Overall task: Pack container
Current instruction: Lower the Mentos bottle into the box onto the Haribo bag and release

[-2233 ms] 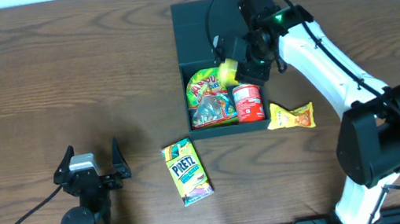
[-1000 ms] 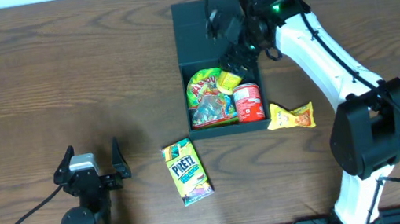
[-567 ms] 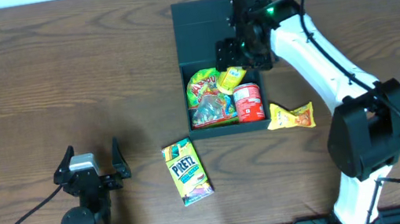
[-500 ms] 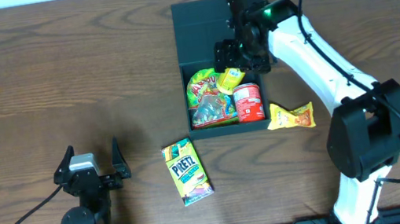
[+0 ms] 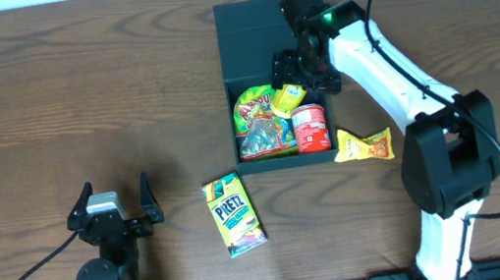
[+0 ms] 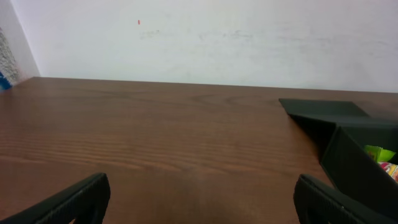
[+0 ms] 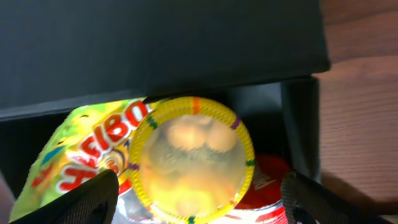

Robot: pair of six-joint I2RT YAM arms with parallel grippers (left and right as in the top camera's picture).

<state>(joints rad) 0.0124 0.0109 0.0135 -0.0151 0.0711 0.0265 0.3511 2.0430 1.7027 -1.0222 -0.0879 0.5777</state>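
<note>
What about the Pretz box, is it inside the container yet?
No, in the overhead view the Pretz box lies flat on the table, outside the container and off its front left corner.

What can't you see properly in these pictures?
- Overhead: the container's floor, covered by snacks and the right gripper.
- Right wrist: the round yellow packet's print, blurred; the red can, mostly behind it.
- Overhead: words on the yellow wrapper beside the container, too small.
</note>
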